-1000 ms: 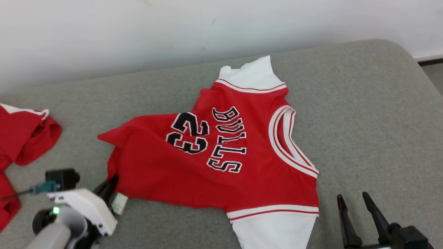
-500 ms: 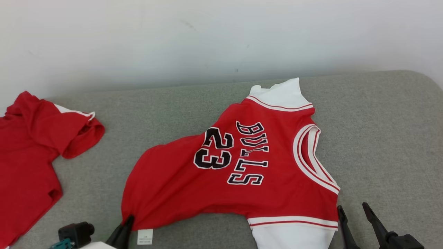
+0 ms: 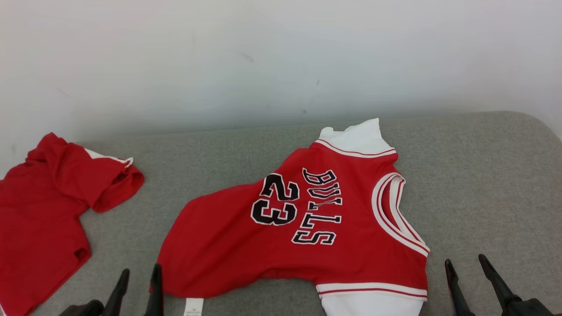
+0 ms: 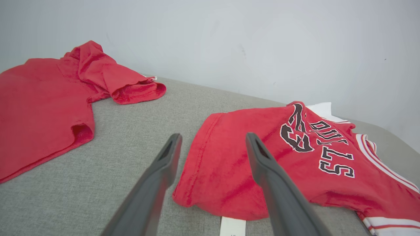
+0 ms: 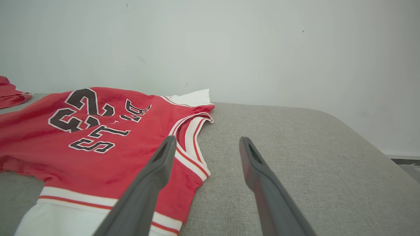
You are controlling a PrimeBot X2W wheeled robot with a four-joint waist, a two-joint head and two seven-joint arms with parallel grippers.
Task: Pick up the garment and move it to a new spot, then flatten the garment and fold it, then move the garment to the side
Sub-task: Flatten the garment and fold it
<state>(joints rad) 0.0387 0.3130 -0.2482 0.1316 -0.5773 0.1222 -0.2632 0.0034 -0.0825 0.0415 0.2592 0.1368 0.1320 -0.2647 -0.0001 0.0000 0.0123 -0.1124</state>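
left gripper (image 3: pixel 140 268) sat wide open, empty, at jersey (image 3: pixel 307 237) hem corner; right gripper (image 3: pixel 465 260) wide open, empty. hem looked possibly doubled under; careless pinch could trap fold.

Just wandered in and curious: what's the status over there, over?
Left tool open, empty, at jersey hem. Right tool open, empty. Jersey spread out, unfolded. Second red shirt apart, far left.

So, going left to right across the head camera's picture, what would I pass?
Crumpled red fabric shirt → left gripper, open → red Bulls 23 jersey with white trim → right gripper, open.
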